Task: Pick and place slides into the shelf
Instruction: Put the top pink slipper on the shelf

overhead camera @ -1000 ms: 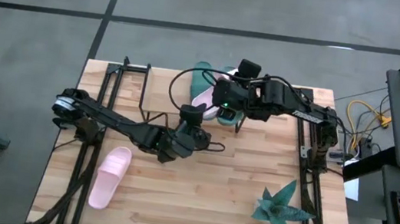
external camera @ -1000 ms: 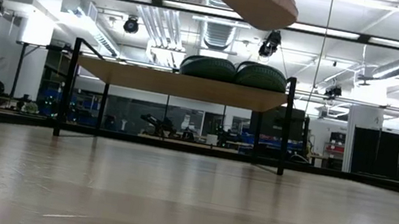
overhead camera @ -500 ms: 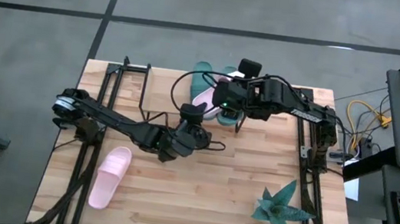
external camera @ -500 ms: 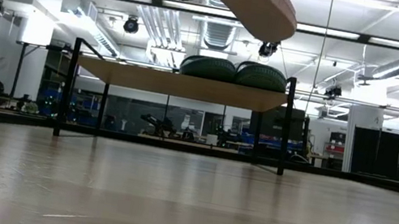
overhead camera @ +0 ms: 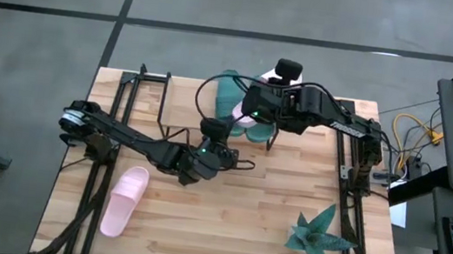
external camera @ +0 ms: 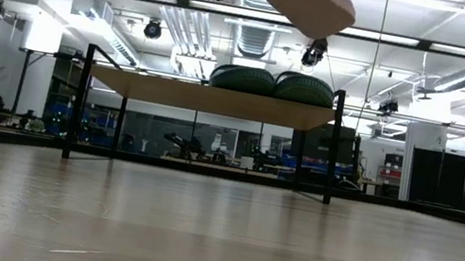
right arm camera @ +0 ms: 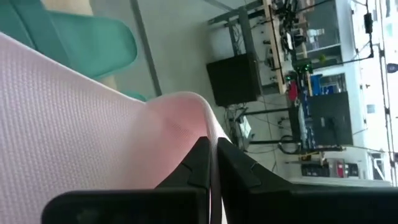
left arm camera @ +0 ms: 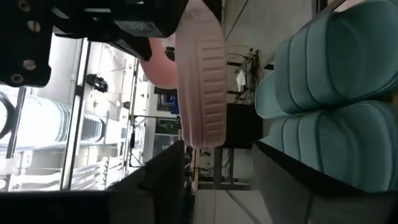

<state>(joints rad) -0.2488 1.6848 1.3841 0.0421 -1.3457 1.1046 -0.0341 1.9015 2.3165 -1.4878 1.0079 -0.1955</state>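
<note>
Right claw [right arm camera: 210, 163]: reaching over the far edge of the desk above the shelf, fingers pinched tight on the strap of a pink slide [overhead camera: 238, 111]; in the right wrist view the two dark fingers are meeting on the pink rubber.
Held pink slide: hanging in the air above the shelf board, sole showing in the low view [external camera: 308, 0] near the top of the picture, clear of the board.
Left claw [overhead camera: 204, 152]: sitting near the middle of the desk, just in front of the shelf, pointing toward it; fingers standing partly apart with nothing between them, as the left wrist view is showing a gap between the two dark fingers [left arm camera: 163, 180].
Teal slides [external camera: 272, 83]: lying side by side on top of the shelf, touching each other; also showing in the left wrist view [left arm camera: 323, 118].
Shelf [external camera: 209, 99]: standing at the far edge of the desk, light board on thin black legs.
Second pink slide [overhead camera: 122, 200]: lying flat on the desk [overhead camera: 239, 234] near its front left part, well apart from the shelf.
Spiky teal plant [overhead camera: 317, 235]: resting at the desk's front right.
</note>
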